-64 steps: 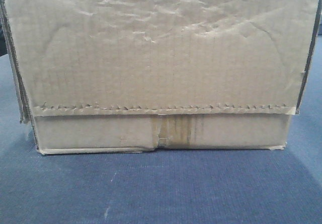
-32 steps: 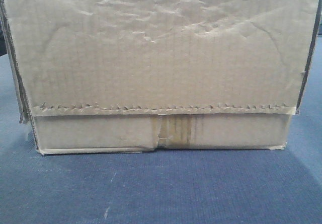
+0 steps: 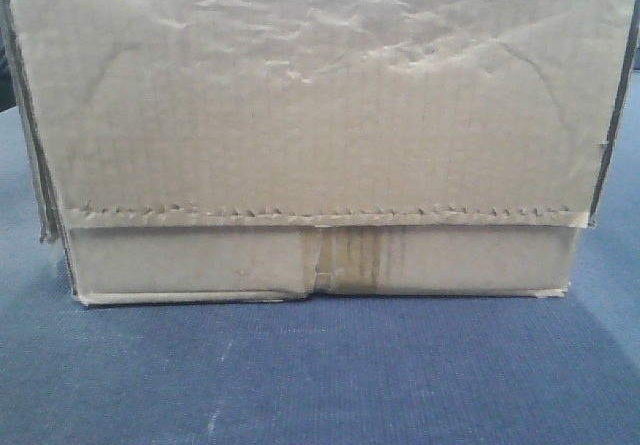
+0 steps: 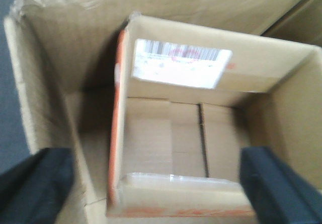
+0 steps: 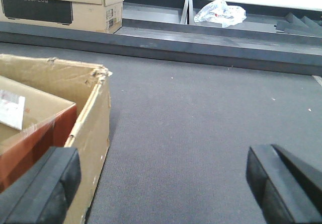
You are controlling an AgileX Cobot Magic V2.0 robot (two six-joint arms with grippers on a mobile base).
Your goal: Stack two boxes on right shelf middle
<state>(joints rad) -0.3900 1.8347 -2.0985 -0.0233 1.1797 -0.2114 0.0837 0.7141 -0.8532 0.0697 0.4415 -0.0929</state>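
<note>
both pincers are spread wide and hold nothing. the left pincer (image 4: 158, 183) hangs over the open big box (image 4: 45, 83), and the small box (image 4: 171, 133) sits nested straight below it, between its fingers. the right pincer (image 5: 166, 183) is over bare carpet (image 5: 201, 123), with the big box's torn corner just to its left. i cannot make out the shelf for sure in any view, so i cannot judge the way to it.

my worries from here: if the left pincer drops as it is, a finger may land on a thin cardboard rim and crush it, or slip into the gap between the two boxes. i judge the walls to be soft and wrinkled, so a pinch on one wall could buckle it. with the right pincer off to the side, a one-handed lift would likely tip the load. the small box may also drag or slide inside the big one.
</note>
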